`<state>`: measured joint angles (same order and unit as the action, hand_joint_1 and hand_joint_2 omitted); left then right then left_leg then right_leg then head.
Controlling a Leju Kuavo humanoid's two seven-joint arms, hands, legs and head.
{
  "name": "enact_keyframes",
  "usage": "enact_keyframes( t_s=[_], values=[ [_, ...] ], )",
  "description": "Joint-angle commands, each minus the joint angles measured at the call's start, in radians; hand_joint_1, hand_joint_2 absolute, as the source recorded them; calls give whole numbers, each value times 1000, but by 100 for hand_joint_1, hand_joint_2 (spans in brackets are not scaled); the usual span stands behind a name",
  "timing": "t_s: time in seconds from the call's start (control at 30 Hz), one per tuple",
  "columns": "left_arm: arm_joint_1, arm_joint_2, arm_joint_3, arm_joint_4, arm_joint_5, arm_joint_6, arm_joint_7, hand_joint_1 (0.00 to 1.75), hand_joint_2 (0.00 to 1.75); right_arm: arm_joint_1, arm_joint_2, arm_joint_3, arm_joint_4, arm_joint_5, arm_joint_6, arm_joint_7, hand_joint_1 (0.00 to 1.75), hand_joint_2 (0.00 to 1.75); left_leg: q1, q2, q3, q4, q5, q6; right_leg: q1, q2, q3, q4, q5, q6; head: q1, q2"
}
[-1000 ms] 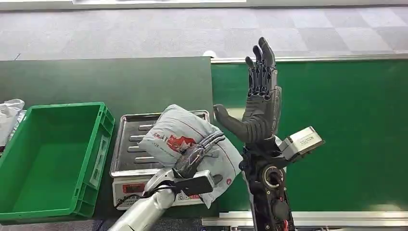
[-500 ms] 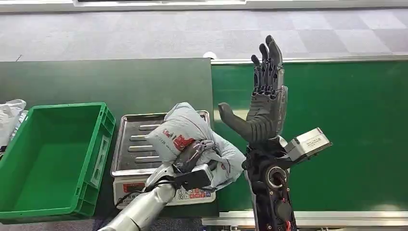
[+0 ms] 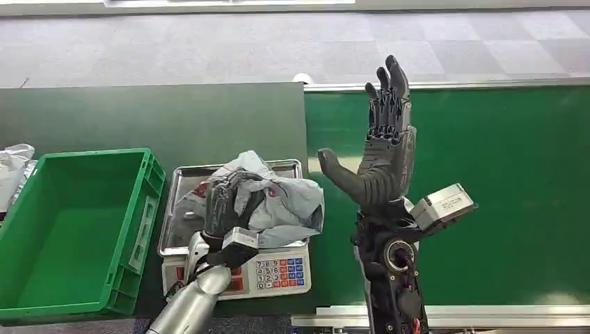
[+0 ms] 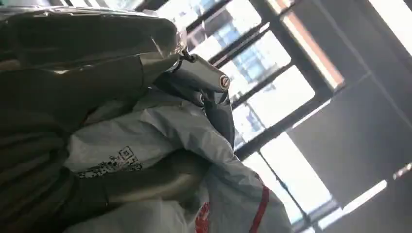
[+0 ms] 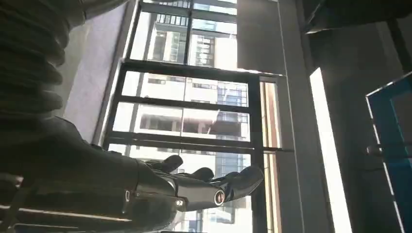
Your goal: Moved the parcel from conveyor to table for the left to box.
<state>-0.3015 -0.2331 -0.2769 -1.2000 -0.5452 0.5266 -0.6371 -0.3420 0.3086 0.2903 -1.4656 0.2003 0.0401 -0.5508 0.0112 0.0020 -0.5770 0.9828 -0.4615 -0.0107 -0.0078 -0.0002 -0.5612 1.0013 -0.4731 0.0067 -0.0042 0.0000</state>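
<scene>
Dark green desk (image 3: 139, 115) carries a green crate (image 3: 76, 229) and, just beside it, a scale (image 3: 278, 275); conveyor (image 3: 501, 174) adjoins.

The head view is taken from up high on the body, aimed forward and down, so the table (image 3: 153, 115) and conveyor (image 3: 487, 174) are seen from fairly far off. The left wrist view is shot super close, tipped upward past the grey parcel (image 4: 160, 141) toward windows at about 2 o'clock. That parcel (image 3: 278, 198) is what's shared with the head view. The right wrist view is angled up at windows too, with the right hand (image 5: 194, 187) shared with the head view (image 3: 383, 160).
</scene>
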Motion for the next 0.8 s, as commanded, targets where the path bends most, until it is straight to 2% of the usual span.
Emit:
enact_keyframes(
  t_s=[0.03,0.13,0.33,0.4,0.47,0.5,0.53,0.57,0.7,0.73,0.8],
  values=[
    [136,76,63,-570,-119,172,-42,175,175,7,-35,-47,360,6,19,-44,0,175,1,4,2,-1,-1,0,1,4,1,-3,1,0,0,0],
    [158,41,125,-699,-227,172,-61,175,175,37,-37,-43,461,11,17,-66,0,175,1,3,2,-2,-1,0,1,3,2,-3,1,0,0,0],
    [137,24,254,-760,-224,172,-61,175,175,89,-39,-31,536,19,-11,-83,0,175,1,2,0,-2,0,0,1,2,1,-2,0,-1,0,0],
    [109,12,322,-692,-165,172,-61,175,175,114,-37,-29,561,20,-22,-110,0,175,0,1,1,-3,0,0,1,1,1,-3,0,-1,0,0],
    [67,48,395,-606,-54,172,-61,175,175,114,-34,-19,561,21,-20,-83,0,175,0,0,1,-2,0,0,0,0,1,-2,0,-1,0,0],
    [52,84,465,-612,-5,115,-5,175,175,118,-34,-20,564,20,-18,-80,0,175,0,1,1,-3,1,0,0,1,1,-3,1,-1,0,0],
    [32,71,475,-491,57,172,-61,175,175,122,-34,-13,571,20,-17,-77,0,175,0,0,1,-2,1,0,0,0,1,-2,0,-1,0,0],
    [21,99,482,-473,83,172,-61,175,175,124,-34,-11,574,20,-16,-78,0,175,0,-1,1,-3,1,0,0,-1,1,-2,0,-1,0,0],
    [21,99,482,-473,83,172,-61,175,175,124,-34,-11,574,20,-16,-78,0,175,1,0,0,-1,1,0,1,-1,0,-2,0,-1,0,0],
    [-10,93,571,-381,108,172,-57,175,175,126,-34,-5,579,20,-15,-71,0,175,1,0,0,-2,1,0,1,0,0,-3,0,-1,0,0],
    [-69,148,655,-247,128,172,-28,175,175,128,-35,4,597,18,-14,-72,0,175,0,-1,1,-2,1,0,0,-1,1,-2,0,0,1,0]
  ],
)
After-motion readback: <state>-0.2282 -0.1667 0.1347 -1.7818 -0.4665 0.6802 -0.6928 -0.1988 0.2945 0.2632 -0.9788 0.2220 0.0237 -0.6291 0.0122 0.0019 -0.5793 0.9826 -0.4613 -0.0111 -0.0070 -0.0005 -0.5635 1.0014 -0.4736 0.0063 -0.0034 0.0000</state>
